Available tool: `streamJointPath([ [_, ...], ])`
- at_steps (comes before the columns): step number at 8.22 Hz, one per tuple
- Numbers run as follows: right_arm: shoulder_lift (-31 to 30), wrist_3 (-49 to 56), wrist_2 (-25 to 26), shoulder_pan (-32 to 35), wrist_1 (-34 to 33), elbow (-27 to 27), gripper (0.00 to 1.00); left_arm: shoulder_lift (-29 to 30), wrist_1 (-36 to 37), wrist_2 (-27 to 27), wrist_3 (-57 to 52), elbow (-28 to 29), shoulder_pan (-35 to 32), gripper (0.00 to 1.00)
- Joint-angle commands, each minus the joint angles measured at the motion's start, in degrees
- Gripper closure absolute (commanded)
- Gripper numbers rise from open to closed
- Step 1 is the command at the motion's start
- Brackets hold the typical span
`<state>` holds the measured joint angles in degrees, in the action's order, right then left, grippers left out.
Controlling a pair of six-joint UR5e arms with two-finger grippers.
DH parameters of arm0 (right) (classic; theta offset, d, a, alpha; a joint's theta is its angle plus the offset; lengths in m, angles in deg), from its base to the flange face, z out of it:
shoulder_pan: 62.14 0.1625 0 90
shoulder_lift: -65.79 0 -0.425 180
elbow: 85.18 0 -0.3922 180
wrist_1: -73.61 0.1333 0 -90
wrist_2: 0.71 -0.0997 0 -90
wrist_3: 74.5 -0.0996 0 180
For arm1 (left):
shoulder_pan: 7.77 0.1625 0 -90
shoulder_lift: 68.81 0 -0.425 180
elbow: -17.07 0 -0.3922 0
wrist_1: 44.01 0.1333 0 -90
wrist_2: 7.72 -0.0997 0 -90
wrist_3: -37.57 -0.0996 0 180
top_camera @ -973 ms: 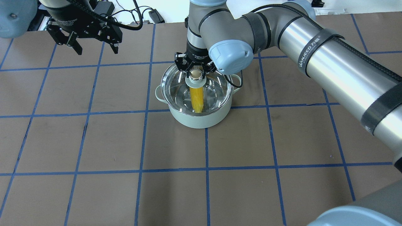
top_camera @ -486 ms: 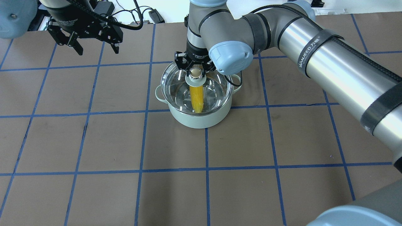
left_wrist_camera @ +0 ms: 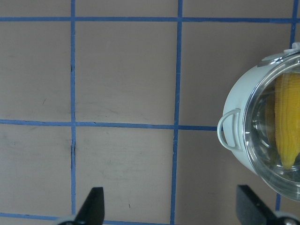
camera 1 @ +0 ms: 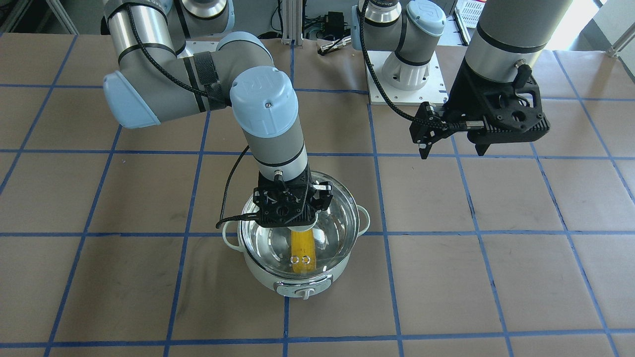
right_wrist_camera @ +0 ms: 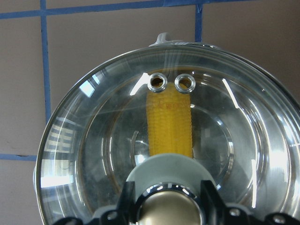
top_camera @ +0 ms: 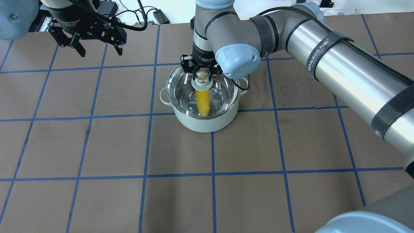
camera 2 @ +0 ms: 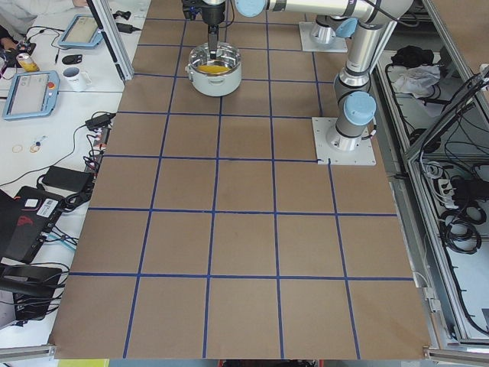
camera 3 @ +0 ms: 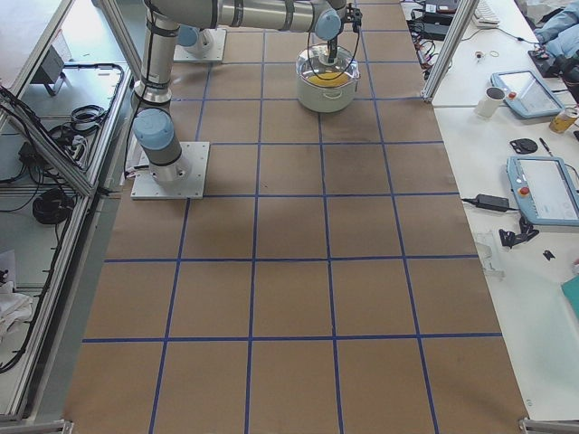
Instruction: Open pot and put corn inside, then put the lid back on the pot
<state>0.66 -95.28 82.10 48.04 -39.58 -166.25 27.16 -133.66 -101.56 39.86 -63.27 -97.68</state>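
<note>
The pale green pot (top_camera: 203, 124) stands mid-table with the yellow corn (top_camera: 202, 102) lying inside it. The clear glass lid (top_camera: 181, 94) sits over the pot's rim. My right gripper (top_camera: 201, 72) comes straight down over it, and its fingers are closed against the lid's beige knob (top_camera: 201, 76). The right wrist view shows the knob between the fingers (right_wrist_camera: 211, 199), with the corn (right_wrist_camera: 169, 126) under the glass (right_wrist_camera: 93, 140). My left gripper (top_camera: 99, 51) hangs open and empty above the table to the pot's left. Its wrist view shows the pot (left_wrist_camera: 236, 98) at the right edge.
The brown table (top_camera: 113, 145) carries a blue tape grid. The pot's control knob (camera 1: 303, 291) faces away from the robot. Cables and a power adapter (top_camera: 160, 16) lie beyond the far table edge. Side benches hold tablets and a mug (camera 2: 76, 76).
The right gripper and the lid have stayed in place over the pot. The left arm has not moved.
</note>
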Motion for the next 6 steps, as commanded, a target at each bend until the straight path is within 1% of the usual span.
streamJointPath([
  [1,0.0,0.6,1.6,-0.1,0.1,0.0,0.88,0.1,0.1,0.0,0.1,-0.1,0.0,0.00],
  [3,0.0,0.8,2.0,-0.1,0.0,-0.1,0.88,0.1,0.6,0.0,0.1,-0.1,0.0,0.00],
  [5,0.0,0.7,1.7,-0.1,0.0,-0.2,0.86,0.2,0.6,0.1,0.1,-0.2,0.0,0.00],
  [6,0.0,0.7,1.7,-0.1,0.0,-0.2,0.81,0.2,0.6,0.0,0.1,-0.2,0.0,0.00],
])
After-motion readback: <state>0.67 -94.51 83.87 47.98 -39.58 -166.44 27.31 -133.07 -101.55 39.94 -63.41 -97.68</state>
